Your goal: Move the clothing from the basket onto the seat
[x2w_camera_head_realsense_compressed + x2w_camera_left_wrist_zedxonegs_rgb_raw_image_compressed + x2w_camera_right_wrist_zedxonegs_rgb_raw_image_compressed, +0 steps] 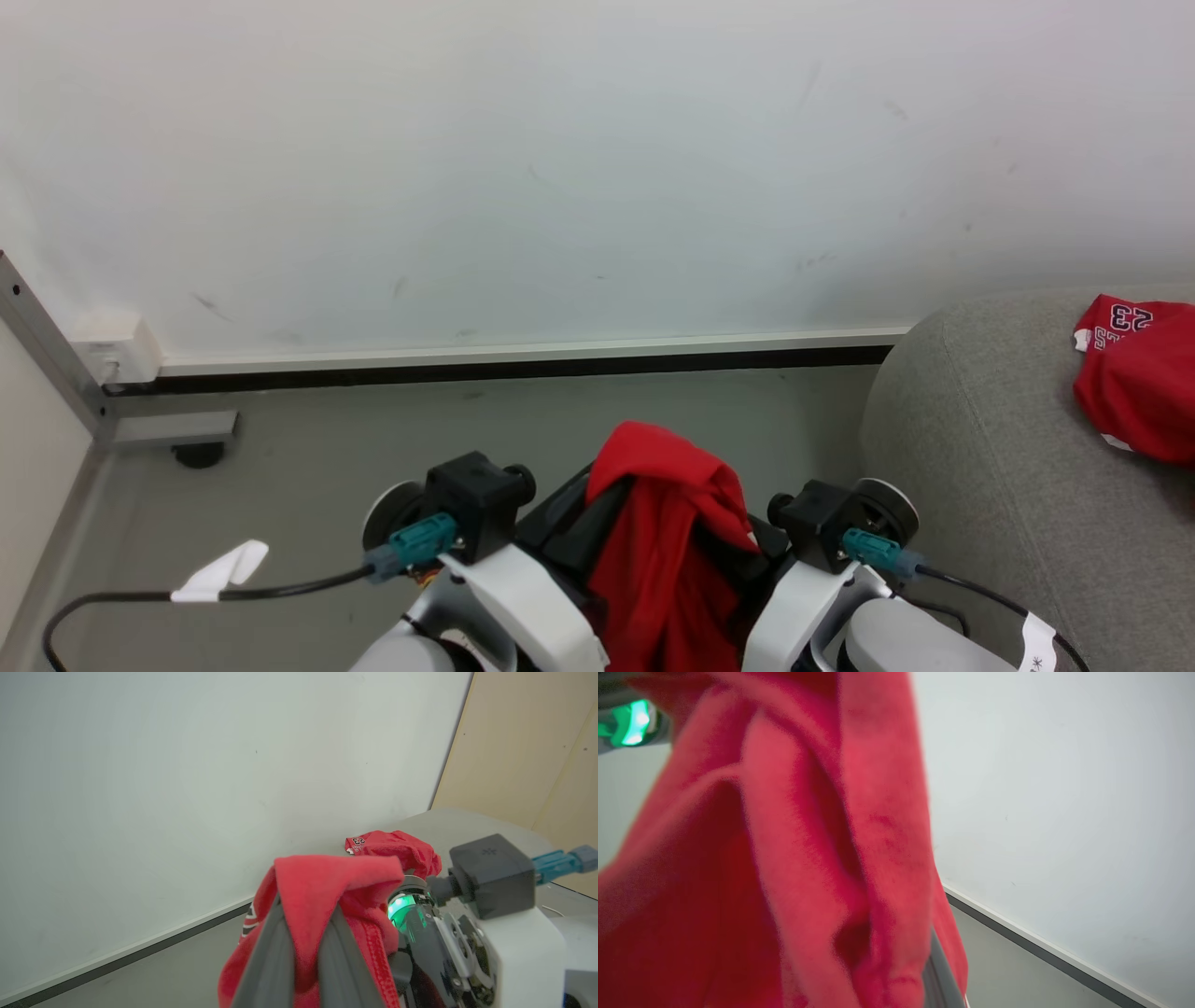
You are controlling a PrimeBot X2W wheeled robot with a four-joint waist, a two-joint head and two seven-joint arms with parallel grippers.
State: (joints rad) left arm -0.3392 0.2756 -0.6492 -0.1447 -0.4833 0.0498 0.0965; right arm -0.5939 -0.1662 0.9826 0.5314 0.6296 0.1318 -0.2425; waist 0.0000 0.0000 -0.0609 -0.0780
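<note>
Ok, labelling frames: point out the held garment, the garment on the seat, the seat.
held garment (658, 546): head view, hanging middle.
garment on the seat (1144, 383): head view, red middle.
seat (971, 448): head view, bare corner.

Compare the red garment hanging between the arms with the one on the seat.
The hanging garment droops in long folds, pinched by the left gripper. The seat garment lies bunched on the grey seat, with no gripper on it. The seat garment shows a white 23, while the hanging garment shows plain red in the head view. Both are bright red, soft fabric.
</note>
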